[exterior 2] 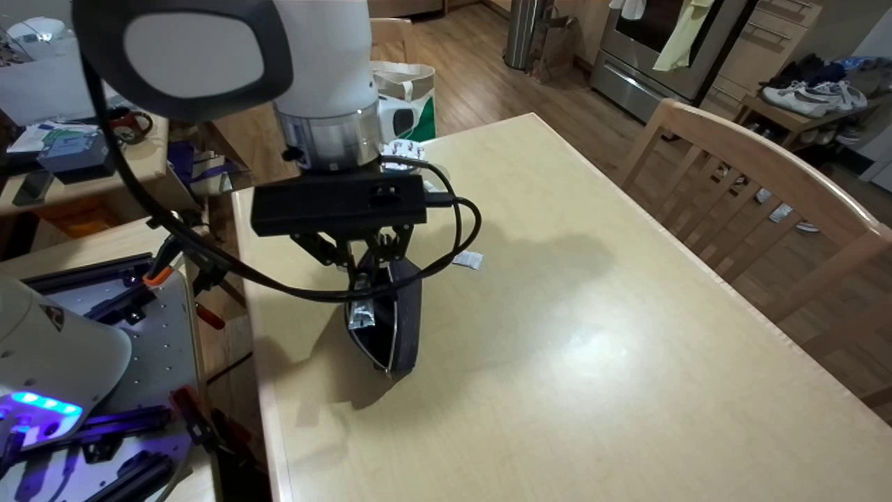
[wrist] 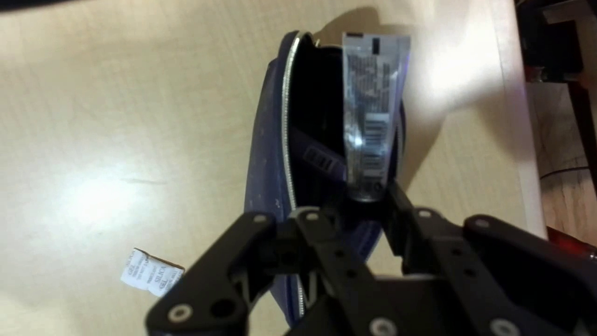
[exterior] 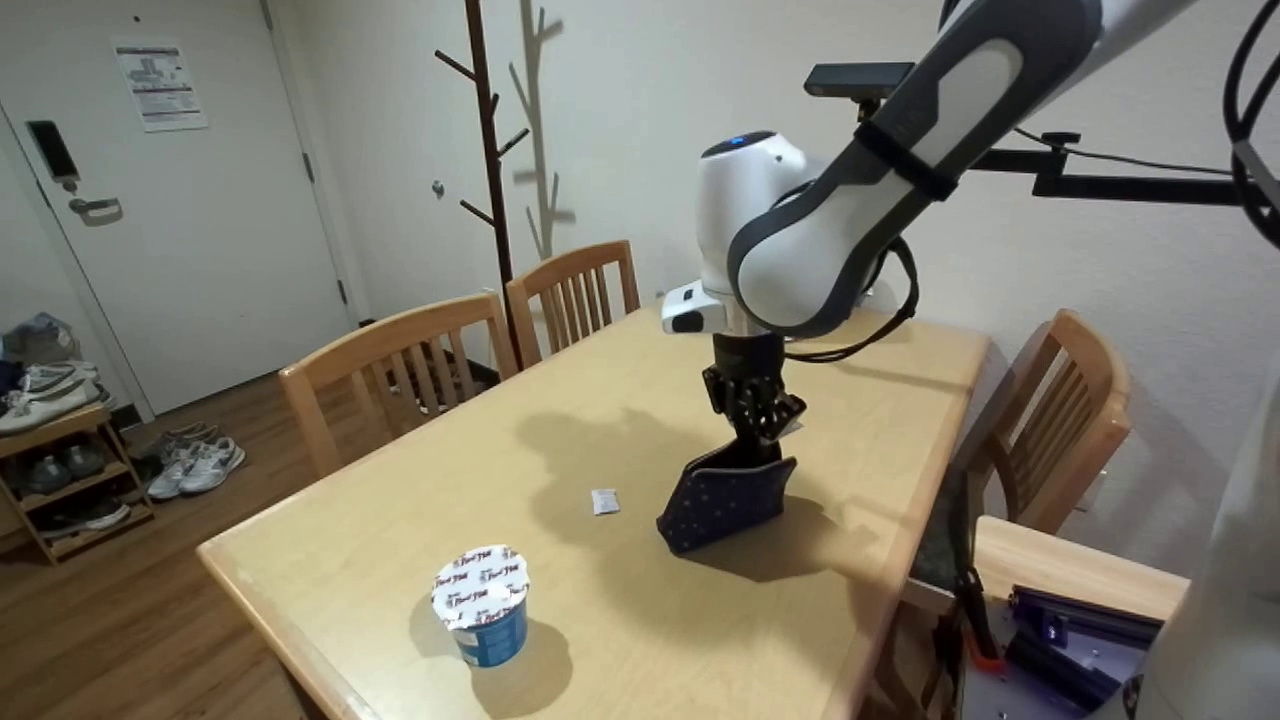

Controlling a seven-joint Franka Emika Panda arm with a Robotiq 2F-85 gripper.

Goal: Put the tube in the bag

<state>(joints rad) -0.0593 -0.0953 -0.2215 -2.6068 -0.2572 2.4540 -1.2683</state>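
The tube (wrist: pixel 371 112) is silver with printed text, a barcode and a dark cap. My gripper (wrist: pixel 364 204) is shut on its cap end. In the wrist view the tube's flat end points away from the jaws, over the bag's open mouth. The tube (exterior 2: pixel 362 314) also shows at the mouth in an exterior view. The bag (wrist: pixel 268 163) is a dark navy pouch with an open zipper, standing on the table. It shows in both exterior views (exterior: pixel 725 510) (exterior 2: pixel 408 321). My fingertips are at its opening; their depth is hard to tell. A dark strip with a barcode label (wrist: pixel 319 158) shows inside it.
A small white silica gel packet (exterior: pixel 605 501) lies on the table beside the bag. A blue cup with a white printed lid (exterior: pixel 485 605) stands farther off. Wooden chairs (exterior: pixel 400 360) line the table. The table edge (wrist: pixel 527 154) runs near the bag.
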